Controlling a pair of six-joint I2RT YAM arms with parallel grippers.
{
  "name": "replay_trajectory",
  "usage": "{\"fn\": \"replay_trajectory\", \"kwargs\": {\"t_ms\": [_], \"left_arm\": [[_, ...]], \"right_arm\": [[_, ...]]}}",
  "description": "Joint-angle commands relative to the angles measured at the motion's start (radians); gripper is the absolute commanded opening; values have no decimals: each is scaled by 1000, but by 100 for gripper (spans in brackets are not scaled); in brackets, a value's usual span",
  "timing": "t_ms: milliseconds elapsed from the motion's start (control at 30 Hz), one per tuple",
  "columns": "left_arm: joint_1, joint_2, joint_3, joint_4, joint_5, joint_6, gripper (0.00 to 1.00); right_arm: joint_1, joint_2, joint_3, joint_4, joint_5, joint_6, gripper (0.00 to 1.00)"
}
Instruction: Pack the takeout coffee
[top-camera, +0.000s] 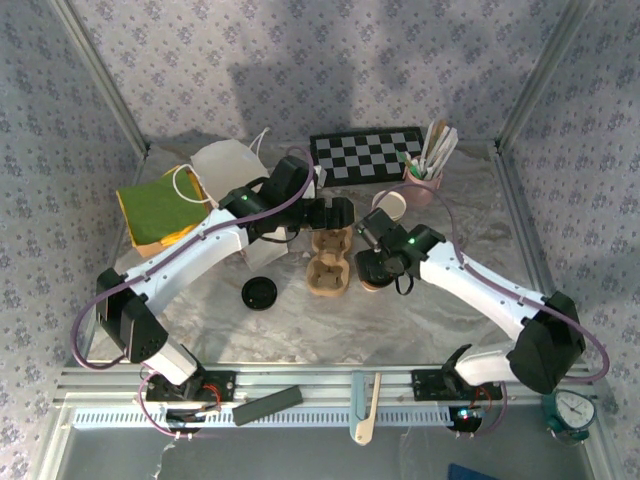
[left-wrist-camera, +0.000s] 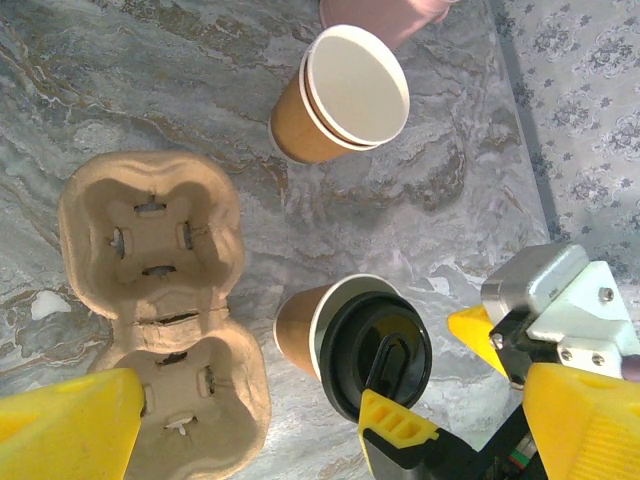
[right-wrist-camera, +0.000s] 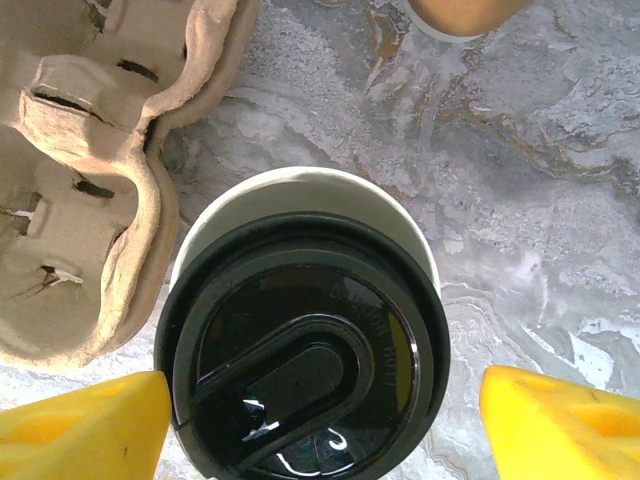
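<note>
Not yet packed. Takeout coffee (right-wrist-camera: 300, 350) upright on the surface (right-wrist-camera: 560, 200), black lid askew on top, just beside the cup tray (right-wrist-camera: 80, 170) and outside its pockets. Touching the tray's edge or not: hard to tell. Judged roughly midway, with capping not finished and seating in a pocket left to do. Both tray pockets empty in the left wrist view.

Right gripper (right-wrist-camera: 320, 430) directly above the coffee, jaws open and astride the lid, one yellow finger close to the lid's rim, the other well clear of it. Nothing gripped. Left gripper (left-wrist-camera: 325, 440) over tray and coffee, jaws spread wide, likewise empty.

Further out: stack of lidless paper cups (left-wrist-camera: 340, 95) beyond the coffee, pink cup of stirrers (top-camera: 422, 180) just behind that, spare black lid (top-camera: 259, 293) flat on the surface near the tray. At the back, a chessboard (top-camera: 365, 155); at the left, a white bag (top-camera: 225, 165) and a green cloth (top-camera: 158, 205).

In the way: mainly the two arms, crowded over the same patch. Probably calls for moving the left gripper aside before lowering a cup into the tray. Light, loose tray by the look of it, so may slide if nudged.
</note>
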Motion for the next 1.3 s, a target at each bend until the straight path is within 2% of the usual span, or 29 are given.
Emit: {"fn": "replay_trajectory", "kwargs": {"t_ms": [0,667,1067,1267], "left_arm": [[6,-18,-4,-8,-5,6,97],[5,-14,-6,-2,15,-1,98],[6,-16,-7,2,20,-1,98],[6,-16,-7,6,20,-2,98]], "right_arm": [[-1,5,-5,1,0,5,82],[-2,29,-36,24,-32,11,79],[-4,26,-18,12,-42,6,65],[-3,18,17,-7,-34,2,65]]}}
